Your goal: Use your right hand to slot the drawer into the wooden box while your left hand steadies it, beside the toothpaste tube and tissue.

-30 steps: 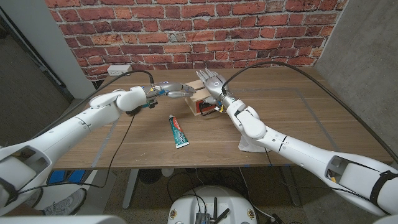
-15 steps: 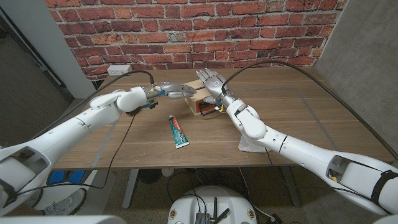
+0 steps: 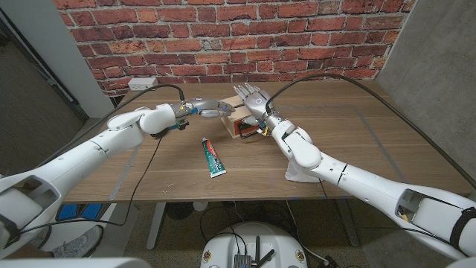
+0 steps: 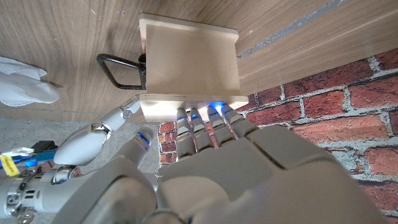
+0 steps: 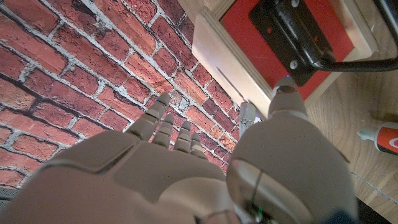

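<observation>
The wooden box (image 3: 236, 113) stands at the table's far middle. The drawer's red front (image 3: 244, 128) with its black wire handle (image 3: 249, 134) faces me and sits within the box's opening. My left hand (image 3: 207, 110) reaches in from the left, its straight fingertips (image 4: 205, 115) touching the box's side wall (image 4: 189, 68). My right hand (image 3: 253, 97) stands over the box's right end, fingers spread and roughly level, holding nothing. Its thumb (image 5: 286, 93) lies close to the red drawer front (image 5: 298, 31). The toothpaste tube (image 3: 214, 157) lies in front of the box. The white tissue (image 3: 300, 176) sits under my right forearm.
A brick wall rises right behind the table's far edge. A white power outlet (image 3: 142, 83) and a black cable (image 3: 165, 88) sit at the far left. Bare wooden tabletop (image 3: 372, 134) stretches to the right of the box.
</observation>
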`<state>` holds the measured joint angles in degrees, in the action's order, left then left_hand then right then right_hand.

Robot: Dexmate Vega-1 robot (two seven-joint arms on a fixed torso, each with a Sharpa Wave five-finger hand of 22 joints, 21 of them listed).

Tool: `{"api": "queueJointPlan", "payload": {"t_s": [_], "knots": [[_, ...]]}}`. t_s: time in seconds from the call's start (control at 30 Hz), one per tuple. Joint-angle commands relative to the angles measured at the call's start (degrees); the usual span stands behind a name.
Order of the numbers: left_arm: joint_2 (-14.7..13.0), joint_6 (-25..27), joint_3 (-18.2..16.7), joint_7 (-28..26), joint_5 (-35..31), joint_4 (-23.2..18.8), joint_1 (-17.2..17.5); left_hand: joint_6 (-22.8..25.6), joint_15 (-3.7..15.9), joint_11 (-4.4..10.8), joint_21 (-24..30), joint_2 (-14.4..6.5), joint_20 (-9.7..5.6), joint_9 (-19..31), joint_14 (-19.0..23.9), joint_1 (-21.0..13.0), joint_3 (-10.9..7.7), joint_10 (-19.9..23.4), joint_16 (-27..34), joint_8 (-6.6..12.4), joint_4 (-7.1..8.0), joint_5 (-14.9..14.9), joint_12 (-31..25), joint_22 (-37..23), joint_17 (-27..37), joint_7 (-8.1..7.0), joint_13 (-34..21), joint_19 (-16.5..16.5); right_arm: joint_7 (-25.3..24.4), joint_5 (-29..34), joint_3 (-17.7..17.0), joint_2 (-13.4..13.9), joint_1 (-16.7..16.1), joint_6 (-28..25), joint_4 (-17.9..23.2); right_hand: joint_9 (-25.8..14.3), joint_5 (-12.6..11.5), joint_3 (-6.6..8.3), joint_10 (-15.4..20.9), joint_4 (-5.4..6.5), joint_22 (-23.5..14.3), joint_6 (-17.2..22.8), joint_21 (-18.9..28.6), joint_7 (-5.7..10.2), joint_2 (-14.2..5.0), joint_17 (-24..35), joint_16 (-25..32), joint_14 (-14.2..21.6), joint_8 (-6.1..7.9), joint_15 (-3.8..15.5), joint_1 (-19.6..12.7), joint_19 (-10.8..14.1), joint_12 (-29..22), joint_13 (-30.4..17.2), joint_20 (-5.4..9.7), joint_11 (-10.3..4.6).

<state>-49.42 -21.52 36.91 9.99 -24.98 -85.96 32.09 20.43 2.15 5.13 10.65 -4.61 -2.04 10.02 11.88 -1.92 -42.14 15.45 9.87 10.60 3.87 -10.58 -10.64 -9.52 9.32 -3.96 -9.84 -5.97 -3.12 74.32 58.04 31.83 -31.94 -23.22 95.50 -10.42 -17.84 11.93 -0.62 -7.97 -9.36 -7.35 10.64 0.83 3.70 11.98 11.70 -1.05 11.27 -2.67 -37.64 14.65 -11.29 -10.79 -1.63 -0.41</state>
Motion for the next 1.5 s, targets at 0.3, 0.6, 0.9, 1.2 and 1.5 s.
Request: {"api": "queueJointPlan", "payload": {"t_s": [0.3,0.6,0.9,1.2,1.5], "knots": [[-0.3,0.4,-0.4,-0.9,-0.4,-0.4,0.4,0.4,5.01,-0.03,0.1,-3.9,-9.64,0.1,0.3,0.5,-0.51,0.2,0.1,0.27,-0.04,0.2,0.1,-0.1,0.2,0.13,-0.1,-0.7,2.7,-0.7,-4.2,3.5,-4.4,0.4,6.3,0.0,-0.5,0.52,0.3,0.14,0.0,0.5,0.2,0.40,0.03,0.0,0.6,0.7,0.35,-0.15,-0.8,0.6,-0.5,-0.2,0.12,-0.40],[-0.8,0.7,-1.1,-1.9,-0.7,-1.3,0.9,0.0,5.09,0.10,0.1,-3.9,-9.62,0.1,0.0,0.5,-0.63,-0.1,0.0,0.11,-0.09,0.2,0.2,-0.1,0.2,0.05,-0.1,-0.7,3.9,-2.6,-6.8,5.6,-7.2,1.2,10.3,0.0,-0.6,0.57,0.7,0.16,0.0,1.1,0.3,0.56,-0.05,-0.1,0.7,1.1,0.44,0.15,-0.7,1.0,-0.5,-0.2,0.32,-0.49],[-1.1,1.7,-2.0,-3.3,-0.5,-2.4,2.1,0.0,5.30,0.10,0.1,-3.9,-9.54,0.1,-0.3,0.4,-0.76,-0.3,-0.1,0.11,-0.20,0.2,0.2,-0.1,0.1,-0.05,-0.1,-0.8,5.1,-4.6,-9.7,7.5,-9.7,2.1,14.0,0.0,-0.7,0.61,1.1,0.24,0.0,1.3,0.3,0.66,-0.20,0.0,0.8,1.4,0.45,0.41,-0.6,1.4,-0.6,-0.2,0.46,-0.75],[-1.3,3.2,-3.9,-6.1,1.4,-3.6,4.2,0.0,5.25,0.05,0.2,-3.9,-9.45,0.1,-0.3,0.3,-0.90,-0.4,0.0,0.13,-0.32,0.2,0.2,-0.1,0.1,-0.03,-0.1,-0.9,5.0,-9.7,-13.5,9.3,-11.7,4.4,16.9,0.0,-0.7,0.51,1.6,0.53,-0.1,2.1,0.4,0.82,-0.35,0.0,1.0,1.8,0.61,0.70,0.0,2.1,-0.6,-0.2,0.87,-0.75],[-0.5,4.3,-5.3,-8.7,4.0,-3.8,5.8,-0.1,5.24,-0.01,0.2,-3.8,-9.39,0.1,-0.4,0.3,-1.01,-0.5,0.0,0.10,-0.43,0.2,0.2,-0.1,0.1,-0.01,-0.1,-1.0,5.9,-12.7,-16.1,10.5,-12.7,5.0,18.4,0.0,-0.6,0.49,1.6,0.75,-0.1,2.0,0.3,0.90,-0.58,0.1,1.0,1.9,0.44,0.87,0.4,2.1,-0.5,-0.2,0.95,-0.82]]}}
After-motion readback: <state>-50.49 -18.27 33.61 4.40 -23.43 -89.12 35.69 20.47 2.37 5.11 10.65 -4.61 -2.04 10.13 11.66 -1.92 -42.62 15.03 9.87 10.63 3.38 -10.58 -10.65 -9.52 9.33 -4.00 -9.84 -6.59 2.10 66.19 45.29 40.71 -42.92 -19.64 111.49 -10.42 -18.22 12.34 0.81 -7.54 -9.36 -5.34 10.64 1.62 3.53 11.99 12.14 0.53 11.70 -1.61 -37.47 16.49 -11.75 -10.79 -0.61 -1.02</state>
